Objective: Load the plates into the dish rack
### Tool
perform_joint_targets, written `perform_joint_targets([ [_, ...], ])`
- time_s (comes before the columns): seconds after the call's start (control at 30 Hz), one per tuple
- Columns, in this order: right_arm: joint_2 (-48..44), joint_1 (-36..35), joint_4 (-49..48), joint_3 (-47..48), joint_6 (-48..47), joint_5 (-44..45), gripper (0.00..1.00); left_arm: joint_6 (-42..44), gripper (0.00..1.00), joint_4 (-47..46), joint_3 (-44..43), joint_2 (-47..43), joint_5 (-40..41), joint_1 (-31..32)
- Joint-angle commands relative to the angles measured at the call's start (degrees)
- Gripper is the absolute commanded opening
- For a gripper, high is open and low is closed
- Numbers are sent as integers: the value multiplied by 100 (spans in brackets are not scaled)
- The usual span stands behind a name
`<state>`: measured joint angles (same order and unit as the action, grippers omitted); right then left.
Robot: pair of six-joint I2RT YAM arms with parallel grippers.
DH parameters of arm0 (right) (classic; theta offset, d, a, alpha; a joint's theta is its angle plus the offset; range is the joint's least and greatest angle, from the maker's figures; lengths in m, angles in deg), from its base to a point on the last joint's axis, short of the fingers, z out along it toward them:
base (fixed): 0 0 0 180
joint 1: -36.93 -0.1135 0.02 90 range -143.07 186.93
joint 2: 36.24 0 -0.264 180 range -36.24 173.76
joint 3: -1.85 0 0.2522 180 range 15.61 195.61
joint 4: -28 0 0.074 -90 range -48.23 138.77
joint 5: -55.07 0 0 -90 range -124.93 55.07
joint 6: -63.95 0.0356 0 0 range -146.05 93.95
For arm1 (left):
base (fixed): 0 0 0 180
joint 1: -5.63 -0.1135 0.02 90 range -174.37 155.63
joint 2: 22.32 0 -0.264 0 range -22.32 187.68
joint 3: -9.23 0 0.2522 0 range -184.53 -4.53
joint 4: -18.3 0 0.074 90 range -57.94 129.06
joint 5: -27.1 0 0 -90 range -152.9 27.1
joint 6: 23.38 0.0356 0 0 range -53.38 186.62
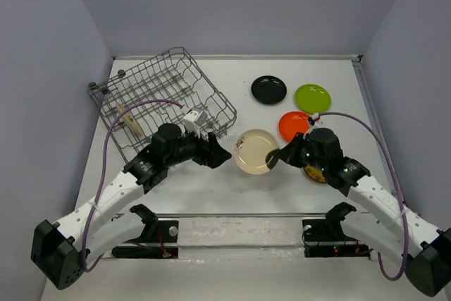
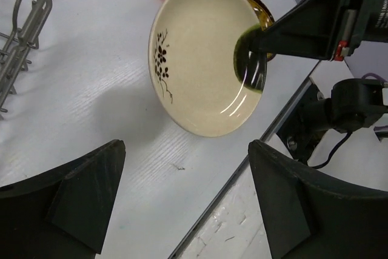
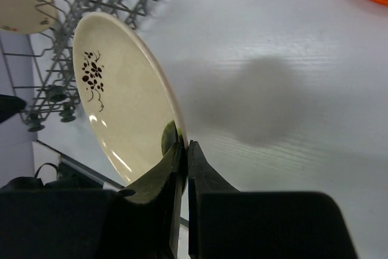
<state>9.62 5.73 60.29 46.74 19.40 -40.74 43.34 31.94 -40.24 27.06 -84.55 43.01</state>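
The right gripper [image 3: 183,153] is pinched tight on the rim of a cream plate [image 3: 121,95] with a dark flower sprig, one jaw inside the bowl and one on the underside. The plate stands out ahead of those jaws, tilted on edge and, judging by its shadow [image 3: 267,110] on the table [image 3: 303,28], lifted clear. The left gripper [image 2: 185,156] faces it with jaws spread wide and nothing between them, the plate just ahead of their tips and apart from them. The dish rack [image 1: 210,80] lies off to the side of the left jaws. The plate looks stiff, light and glossy, so it is probably slippery and liable to chip if dropped; hung from one thin lip, it may swivel. A second hold seems best on the free rim opposite the right jaws, straddling the lip deeply.
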Motion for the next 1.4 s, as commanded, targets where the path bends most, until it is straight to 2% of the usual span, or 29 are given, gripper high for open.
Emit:
perform_joint_targets([
  [0.0, 185, -18, -752, 542, -379, -614, 7, -325, 92, -277, 54, 141, 319, 181],
  [0.13, 378, -18, -1490, 639, -353, -1054, 7, -475, 91, -409, 125, 405, 627, 190],
  [0.27, 677, -18, -1947, 692, -318, -1537, 7, -598, 88, -770, 134, 624, 425, 199],
  [0.37, 757, -18, -2247, 666, -326, -1660, 7, -624, 76, -849, 90, 800, 521, 199],
  [0.4, 766, -18, -2300, 666, -318, -1678, 7, -624, 65, -910, 90, 818, 556, 199],
  [0.47, 862, -18, -2415, 674, -344, -1766, 7, -651, 50, -955, 99, 827, 679, 199],
  [0.5, 906, -18, -2450, 675, -353, -1810, 7, -651, 37, -972, 64, 827, 723, 199],
  [0.63, 1108, -18, -2739, 666, -361, -1986, 7, -520, 5, -816, -94, 775, 1038, 199],
  [0.7, 1205, -18, -2758, 701, -484, -1969, 15, -405, 5, -604, -330, 722, 1276, 199],
  [0.73, 1327, -18, -2749, 762, -537, -1925, 31, -326, 5, -307, -454, 722, 1590, 199],
  [0.8, 1451, -18, -2714, 859, -686, -1679, 49, -37, 5, 211, -1014, 791, 2074, 155],
  [0.83, 1573, -18, -2705, 972, -739, -1574, 62, 17, 5, 649, -1192, 870, 2590, 111],
  [0.9, 1714, -18, -2696, 1105, -853, -1406, 72, 140, 5, 1151, -1743, 950, 2928, -99],
  [0.97, 1959, -18, -2705, 1271, -906, -1319, 75, 193, 5, 1400, -2053, 976, 3357, -345],
  [1.1, 2198, -18, -2749, 1299, -1038, -967, 74, 351, 5, 1918, -2607, 985, 3894, -1406],
  [1.13, 2233, -18, -2758, 1290, -1047, -897, 74, 377, 5, 1989, -2669, 1011, 4288, -1540],
  [1.23, 2365, -18, -2766, 1255, -1187, -756, 73, 413, 5, 2217, -2854, 1125, 4791, -1822],
  [1.37, 2497, -18, -2828, 1141, -1433, -432, 72, 351, 5, 2920, -3363, 1896, 5792, -2068],
])
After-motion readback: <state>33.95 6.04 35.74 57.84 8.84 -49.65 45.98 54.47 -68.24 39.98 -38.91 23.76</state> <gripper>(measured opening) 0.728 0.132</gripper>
